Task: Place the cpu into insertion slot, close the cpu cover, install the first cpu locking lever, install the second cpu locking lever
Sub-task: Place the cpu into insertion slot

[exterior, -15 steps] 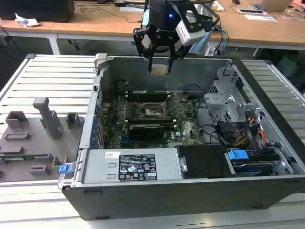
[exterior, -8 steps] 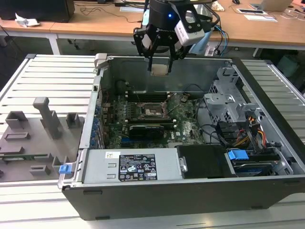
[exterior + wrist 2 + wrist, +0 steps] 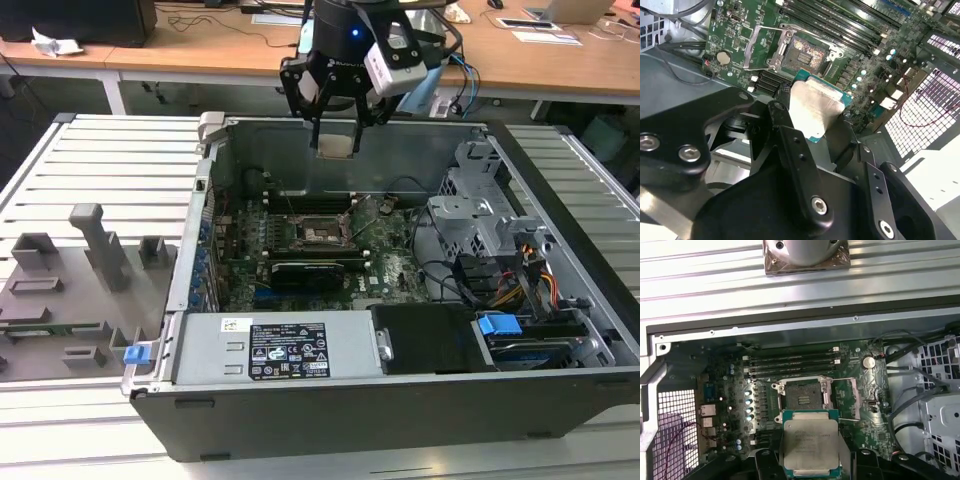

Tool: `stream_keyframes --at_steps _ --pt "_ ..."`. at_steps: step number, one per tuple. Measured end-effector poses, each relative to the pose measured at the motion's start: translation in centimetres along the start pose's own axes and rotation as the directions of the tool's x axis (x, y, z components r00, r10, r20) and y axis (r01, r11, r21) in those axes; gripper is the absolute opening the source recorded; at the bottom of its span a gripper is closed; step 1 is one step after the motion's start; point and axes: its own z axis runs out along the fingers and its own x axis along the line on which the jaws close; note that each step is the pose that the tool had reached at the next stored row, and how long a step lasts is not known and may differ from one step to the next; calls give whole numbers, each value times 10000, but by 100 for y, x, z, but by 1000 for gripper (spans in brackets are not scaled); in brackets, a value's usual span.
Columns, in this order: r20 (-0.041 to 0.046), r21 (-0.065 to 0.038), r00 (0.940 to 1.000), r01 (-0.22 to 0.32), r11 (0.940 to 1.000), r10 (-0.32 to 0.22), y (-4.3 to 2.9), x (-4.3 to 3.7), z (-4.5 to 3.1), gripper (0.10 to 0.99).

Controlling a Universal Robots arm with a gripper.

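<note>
Grey moulded fixtures (image 3: 70, 270) lie at the exterior view's left, beside the open computer case (image 3: 400, 410). Mid-frame, the gripper (image 3: 337, 150), clamped on the cpu (image 3: 335, 144), hangs above the motherboard (image 3: 395, 265). The cpu is held apart from the uncovered insertion slot (image 3: 322, 233), and a metal drive cage (image 3: 480, 215) stands to the right.

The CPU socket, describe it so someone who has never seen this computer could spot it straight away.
In the open grey metal computer case, find the green motherboard. Near its middle sits the small square insertion slot, dark-centred with a thin silver metal edge; the black memory slots beside it are long and narrow instead.
</note>
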Motion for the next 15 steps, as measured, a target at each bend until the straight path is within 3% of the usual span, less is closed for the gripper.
stream_keyframes --at_steps 4,8,15 --pt "44 -9 9988 -493 9988 493 0 0 2 529" --pt "105 -25 9929 -1188 9929 1188 -1 0 8 529" --pt "160 -46 9832 -1819 9833 1820 -1 0 12 529"
